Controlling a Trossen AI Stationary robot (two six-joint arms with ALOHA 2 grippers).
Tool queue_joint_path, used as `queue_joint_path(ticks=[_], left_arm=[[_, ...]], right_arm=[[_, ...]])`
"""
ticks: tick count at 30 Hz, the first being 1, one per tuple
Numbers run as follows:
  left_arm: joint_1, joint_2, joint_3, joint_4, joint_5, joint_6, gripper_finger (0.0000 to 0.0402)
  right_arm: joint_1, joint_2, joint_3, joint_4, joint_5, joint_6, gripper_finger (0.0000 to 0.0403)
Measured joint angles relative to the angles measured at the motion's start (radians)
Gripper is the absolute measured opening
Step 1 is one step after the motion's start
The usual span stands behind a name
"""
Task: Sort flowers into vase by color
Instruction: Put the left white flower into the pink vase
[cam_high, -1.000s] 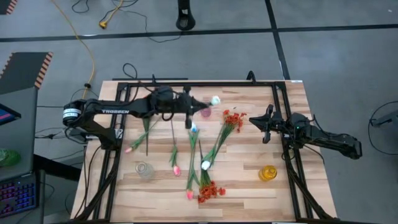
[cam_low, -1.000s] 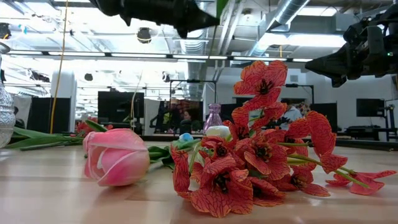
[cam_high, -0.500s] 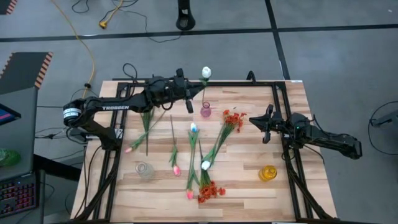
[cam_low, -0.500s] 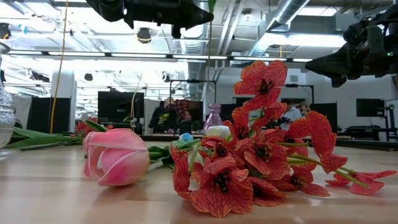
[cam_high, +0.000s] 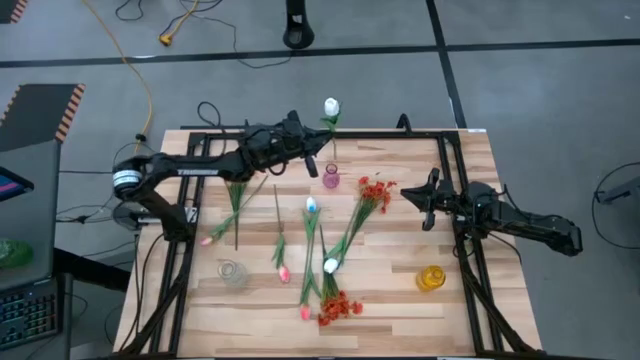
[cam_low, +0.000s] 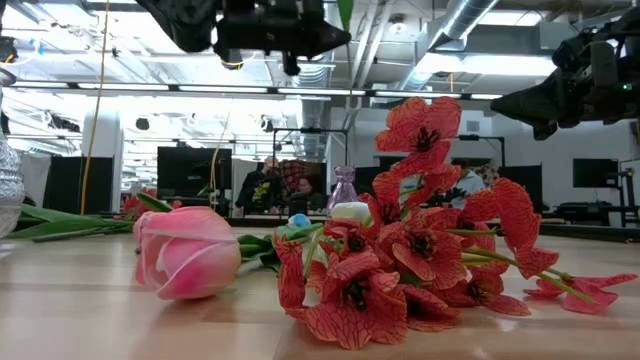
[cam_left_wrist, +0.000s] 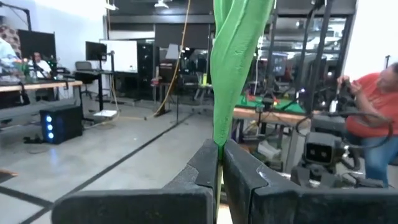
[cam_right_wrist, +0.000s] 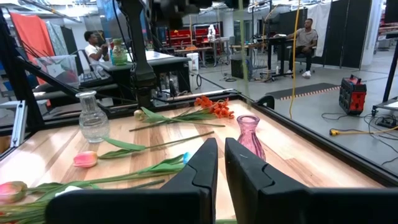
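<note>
The left gripper (cam_high: 312, 150) is raised over the table's (cam_high: 400, 290) far edge, fingers pressed together on the green stem (cam_left_wrist: 233, 74) of a white tulip (cam_high: 331, 106); the bloom lies beyond the fingertips, past the far edge in the high view, and is cut off in the left wrist view, where only stem and leaf show. In the low view this arm's fingers are a dark mass at the picture's top and cannot be read. A pink vase (cam_high: 331, 179) stands on the table just beside and below that gripper. The left arm reaches out long from the table's left side. The right gripper (cam_high: 408, 196) hovers at the right side, well apart from the left one, fingers nearly together with a thin gap and nothing between them. Ahead of it lie red-orange blooms (cam_high: 376, 190), pink tulips (cam_high: 283, 272), and a second red-orange bunch (cam_high: 338, 307). A clear vase (cam_high: 231, 272) and a yellow vase (cam_high: 430, 278) stand at the near side.
</note>
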Motion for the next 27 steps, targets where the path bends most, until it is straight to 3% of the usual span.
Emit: queue_joint_path(ticks=[12, 27], left_arm=[[0.000, 0.011, 0.000, 0.010, -0.015, 0.041, 0.0000], [0.000, 0.012, 0.000, -0.126, -0.034, 0.054, 0.0000]], right_arm=[[0.000, 0.000, 0.000, 0.000, 0.000, 0.000, 0.0060], [0.000, 0.000, 0.000, -0.001, 0.000, 0.000, 0.0060]])
